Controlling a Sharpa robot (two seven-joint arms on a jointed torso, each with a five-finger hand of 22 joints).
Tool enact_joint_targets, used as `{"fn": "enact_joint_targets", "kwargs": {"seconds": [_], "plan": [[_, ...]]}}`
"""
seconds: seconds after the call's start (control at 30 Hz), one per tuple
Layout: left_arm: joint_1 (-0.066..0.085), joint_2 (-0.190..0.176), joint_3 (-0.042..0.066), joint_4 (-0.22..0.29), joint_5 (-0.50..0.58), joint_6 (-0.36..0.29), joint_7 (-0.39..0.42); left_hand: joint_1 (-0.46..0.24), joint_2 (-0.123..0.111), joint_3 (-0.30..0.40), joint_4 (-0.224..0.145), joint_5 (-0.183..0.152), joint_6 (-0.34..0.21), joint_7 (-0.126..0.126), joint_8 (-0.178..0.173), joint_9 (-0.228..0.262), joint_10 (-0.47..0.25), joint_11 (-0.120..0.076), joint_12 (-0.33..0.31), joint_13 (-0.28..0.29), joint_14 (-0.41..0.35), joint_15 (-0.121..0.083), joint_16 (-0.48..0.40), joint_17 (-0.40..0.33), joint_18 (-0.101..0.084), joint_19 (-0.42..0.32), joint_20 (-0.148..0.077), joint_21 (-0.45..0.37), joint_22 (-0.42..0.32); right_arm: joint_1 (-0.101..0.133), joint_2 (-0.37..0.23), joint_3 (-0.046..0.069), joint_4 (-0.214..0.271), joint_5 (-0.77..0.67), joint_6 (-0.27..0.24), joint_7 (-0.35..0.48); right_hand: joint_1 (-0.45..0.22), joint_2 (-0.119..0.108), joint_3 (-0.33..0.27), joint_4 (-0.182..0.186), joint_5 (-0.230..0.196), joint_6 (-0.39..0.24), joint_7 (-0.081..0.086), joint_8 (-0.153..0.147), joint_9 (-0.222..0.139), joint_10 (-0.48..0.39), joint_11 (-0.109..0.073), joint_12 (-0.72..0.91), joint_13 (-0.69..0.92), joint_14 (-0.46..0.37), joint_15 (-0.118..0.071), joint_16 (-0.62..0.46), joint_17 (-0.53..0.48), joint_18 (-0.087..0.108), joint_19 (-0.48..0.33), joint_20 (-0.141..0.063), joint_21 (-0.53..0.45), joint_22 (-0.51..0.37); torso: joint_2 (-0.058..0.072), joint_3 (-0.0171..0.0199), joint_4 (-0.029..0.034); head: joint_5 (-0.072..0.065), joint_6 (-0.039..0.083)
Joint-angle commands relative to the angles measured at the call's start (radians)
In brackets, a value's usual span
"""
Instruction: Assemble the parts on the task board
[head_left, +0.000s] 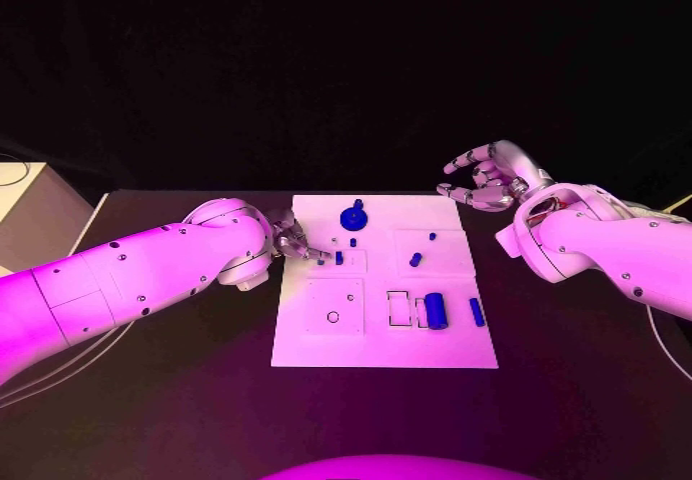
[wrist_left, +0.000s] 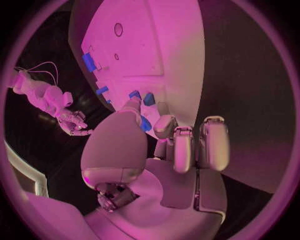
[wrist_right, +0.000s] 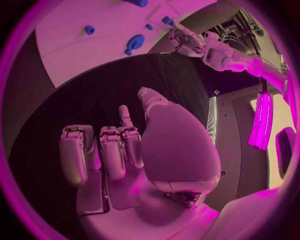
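Several blue parts are seen lying loose on the white task board, so most of the job is judged left, while no small part seems pinched by the left hand and nothing is held in the curled right hand.

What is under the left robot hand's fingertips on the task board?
The left robot hand reaches over the task board beside a small blue part. The fingers do not pinch that part.
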Motion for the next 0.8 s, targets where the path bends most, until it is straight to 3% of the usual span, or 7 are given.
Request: {"fn": "enact_joint_targets", "kwargs": {"seconds": [0.03,0.23,0.6,0.63,0.7,0.73,0.8], "plan": [[0.0,-0.001,0.002,0.004,0.051,-0.027,0.027,0.001,0.009,-0.006,0.0,-0.006,-0.004,-0.001,0.004,0.001,-0.006,-0.001,-0.001,-0.004,0.104,0.008,0.003,0.263,-0.006,-0.004,0.0,-0.007,0.0,-0.001,0.0,0.0,0.001,-0.01,0.01,0.009,-0.006,0.001,0.005,-0.001,0.007,-0.01,0.0,0.007,0.001,0.035,-0.004,-0.004,0.203,0.098,-0.006,-0.006,0.24,0.009,0.067,-0.006,-0.005,0.19,0.0,0.0006,-0.0002,0.001,0.001],[0.0,-0.009,0.012,0.008,0.104,-0.039,0.076,0.006,0.016,-0.015,0.0,-0.009,-0.016,0.003,0.001,0.0,-0.019,0.002,-0.012,-0.022,0.104,0.01,0.003,0.263,-0.001,-0.017,0.001,-0.018,-0.02,-0.001,-0.001,0.0,0.001,-0.01,0.01,0.009,-0.01,-0.001,0.005,0.0,0.009,-0.011,0.0,0.007,0.002,0.036,-0.004,-0.004,0.203,0.098,-0.006,-0.006,0.24,0.009,0.068,-0.006,-0.004,0.192,0.0,0.0006,-0.0008,0.001,0.004],[0.0,-0.015,0.05,0.003,0.143,-0.168,0.31,0.181,0.071,0.063,-0.001,0.011,-0.194,0.077,-0.024,-0.063,-0.337,0.071,-0.193,-0.337,-0.024,0.073,-0.142,0.023,0.063,-0.232,0.054,-0.213,-0.32,-0.001,-0.003,0.0,0.0,-0.009,0.003,0.014,-0.011,-0.001,0.005,0.0,0.009,-0.011,0.0,0.008,0.002,0.033,-0.004,-0.007,0.2,0.098,-0.006,-0.007,0.238,0.01,0.067,-0.006,-0.007,0.189,0.0,-0.0001,-0.0007,0.0,0.01],[0.0,-0.013,0.051,0.0,0.145,-0.177,0.335,0.254,0.065,0.134,0.001,0.013,-0.222,0.094,-0.051,-0.107,-0.401,0.083,-0.215,-0.356,-0.098,0.086,-0.206,-0.071,0.088,-0.329,0.068,-0.307,-0.444,-0.001,-0.003,0.0,0.0,-0.009,0.001,0.016,-0.011,-0.001,0.005,0.0,0.009,-0.011,0.0,0.008,0.002,0.025,-0.004,-0.015,0.193,0.097,-0.006,-0.007,0.237,0.01,0.066,-0.006,-0.01,0.187,0.001,0.0,-0.0006,-0.001,0.011],[0.0,-0.005,0.052,-0.006,0.145,-0.196,0.403,0.371,0.036,0.268,-0.007,0.014,-0.221,0.106,-0.072,-0.161,-0.439,0.095,-0.226,-0.377,-0.124,0.092,-0.218,-0.099,0.093,-0.349,0.075,-0.334,-0.472,-0.001,-0.003,0.0,0.0,-0.007,-0.003,0.02,-0.011,-0.001,0.005,0.0,0.009,-0.012,0.0,0.008,0.002,0.003,-0.004,-0.037,0.174,0.096,-0.006,-0.009,0.233,0.012,0.063,-0.006,-0.015,0.183,0.001,0.0002,-0.0006,-0.001,0.013],[0.0,0.0,0.053,-0.01,0.14,-0.203,0.437,0.397,-0.015,0.362,-0.001,0.007,-0.217,0.121,-0.092,-0.204,-0.472,0.116,-0.251,-0.403,-0.2,0.113,-0.269,-0.175,0.111,-0.434,0.086,-0.409,-0.566,-0.001,-0.003,0.0,0.0,-0.005,-0.006,0.024,-0.011,-0.001,0.006,-0.001,0.01,-0.012,0.0,0.009,0.002,-0.012,-0.004,-0.052,0.161,0.096,-0.006,-0.01,0.231,0.013,0.062,-0.006,-0.019,0.179,0.001,0.0004,-0.0007,-0.001,0.014],[0.0,0.01,0.053,-0.018,0.127,-0.212,0.488,0.408,-0.05,0.463,-0.004,0.006,-0.211,0.122,-0.097,-0.24,-0.494,0.118,-0.281,-0.44,-0.282,0.117,-0.323,-0.261,0.115,-0.467,0.097,-0.436,-0.587,-0.001,-0.003,0.0,-0.001,0.0,-0.01,0.031,-0.008,-0.002,0.012,-0.002,0.01,-0.011,-0.002,0.012,0.003,-0.055,-0.006,-0.099,0.121,0.091,-0.007,-0.018,0.214,0.018,0.053,-0.007,-0.039,0.163,0.001,0.0008,-0.0014,-0.001,0.015]]}}
